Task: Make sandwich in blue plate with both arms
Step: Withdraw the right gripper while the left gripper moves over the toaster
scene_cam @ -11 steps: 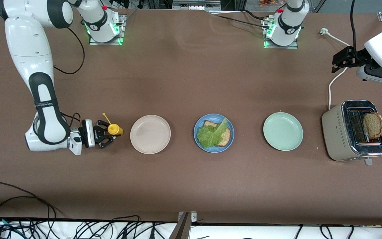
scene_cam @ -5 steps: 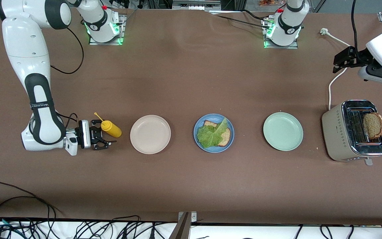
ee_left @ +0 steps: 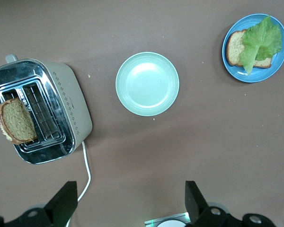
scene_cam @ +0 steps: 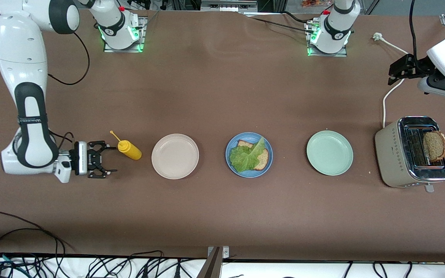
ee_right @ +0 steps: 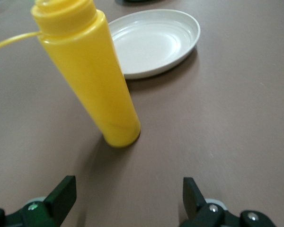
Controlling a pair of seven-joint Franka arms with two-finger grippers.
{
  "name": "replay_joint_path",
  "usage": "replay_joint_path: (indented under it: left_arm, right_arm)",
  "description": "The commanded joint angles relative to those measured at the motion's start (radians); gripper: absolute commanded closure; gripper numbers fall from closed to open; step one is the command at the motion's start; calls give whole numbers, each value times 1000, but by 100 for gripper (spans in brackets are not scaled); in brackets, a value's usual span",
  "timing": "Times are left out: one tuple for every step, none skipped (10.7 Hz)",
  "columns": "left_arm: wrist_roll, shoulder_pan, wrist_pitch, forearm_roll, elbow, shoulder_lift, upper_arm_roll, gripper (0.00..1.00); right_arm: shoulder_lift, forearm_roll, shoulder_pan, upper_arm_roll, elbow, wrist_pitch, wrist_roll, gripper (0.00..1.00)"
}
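Brown table (scene_cam: 214, 96), 3 plates, 1 blue plate (scene_cam: 231, 161) w/ lettuce sandwich (scene_cam: 250, 155), 1 toaster (scene_cam: 394, 154), both grippers wide, empty: left gripper (scene_cam: 395, 72), right gripper (scene_cam: 104, 159).

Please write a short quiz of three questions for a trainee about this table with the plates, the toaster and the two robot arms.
1. True or false: the right hand grips the yellow squeeze bottle.
2. Which plate holds bread and lettuce? A) the beige-white plate B) the blue plate C) the pale green plate
3. Fill in: the second bread slice stands in the ____.

Key
1. False. The right hand is open beside the upright bottle, without touching it.
2. B. One slice lies there with the lettuce leaf on top; the other two plates hold nothing.
3. Toaster. The left hand waits open above the table near it.
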Motion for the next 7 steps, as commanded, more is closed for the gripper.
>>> replay_joint_path:
  left_arm:
    - [5, 4, -18, -6, 21, 4, 0, 0]
    - [5, 4, -18, -6, 21, 4, 0, 0]
    - [7, 4, -18, -6, 20, 4, 1, 0]
    - [7, 4, -18, -6, 19, 3, 1, 0]
    - [7, 5, -18, -6, 19, 4, 6, 0]
    - [7, 5, -18, -6, 19, 4, 6, 0]
    - [8, 11, -18, -6, 19, 4, 6, 0]
  right_arm:
    - [-113, -143, 7, -26, -15, -20, 182, 0]
    - [-150, -190, 5, -27, -16, -20, 254, 0]
    - [-184, -239, 7, -27, -16, -20, 348, 0]
    - [-219, -282, 7, -27, -19, -20, 435, 0]
    - [-257, -331, 7, -23, -33, -20, 536, 0]
    - [-305, -382, 7, -10, -57, -20, 666, 0]
    - [-351, -428, 7, 4, -82, -20, 783, 0]
